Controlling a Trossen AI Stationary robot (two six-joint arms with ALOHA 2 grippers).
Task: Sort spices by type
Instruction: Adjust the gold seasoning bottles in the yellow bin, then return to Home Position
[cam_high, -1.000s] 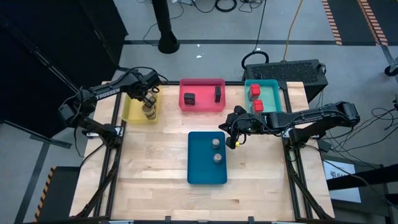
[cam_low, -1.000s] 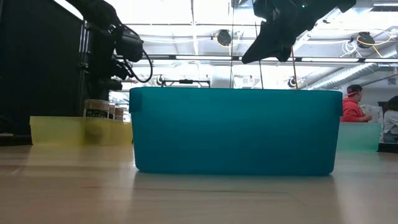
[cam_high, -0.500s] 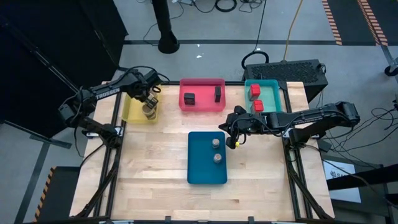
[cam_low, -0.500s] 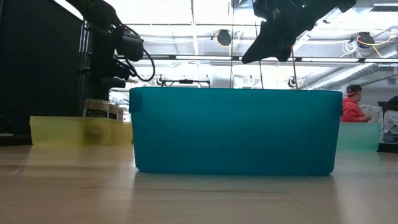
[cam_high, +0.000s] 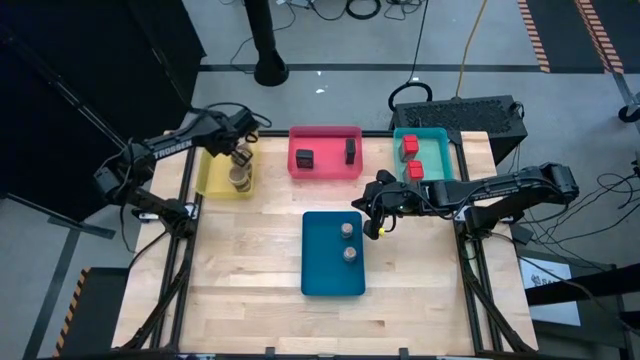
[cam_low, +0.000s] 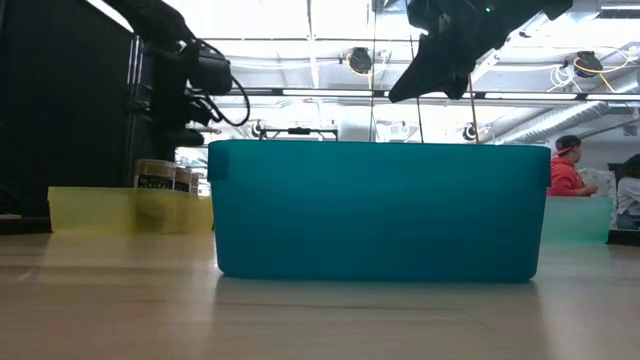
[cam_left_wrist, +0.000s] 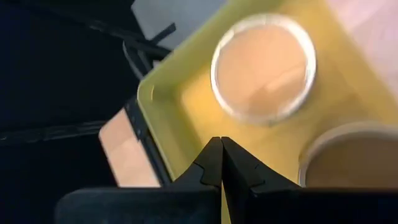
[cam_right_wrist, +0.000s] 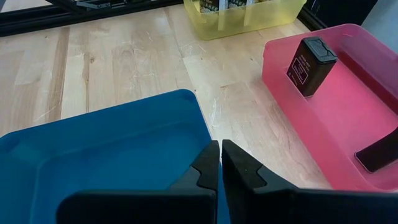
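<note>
Overhead, table-level, perhaps two close wrist views.

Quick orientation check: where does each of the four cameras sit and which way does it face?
High: overhead, looking straight down on the table; both arms show.
Low: at tabletop height, facing the blue tray; both arms hang above.
Left wrist: over the yellow tray, looking down on tan jars; shut left gripper.
Right wrist: over the blue tray, facing the pink tray; shut right gripper.
Shared: low and right wrist both show blue and yellow trays.

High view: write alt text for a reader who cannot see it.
Four trays on a wooden table hold sorted spices: tan jars in yellow, dark boxes in pink, red boxes in teal, grey jars in blue.
</note>
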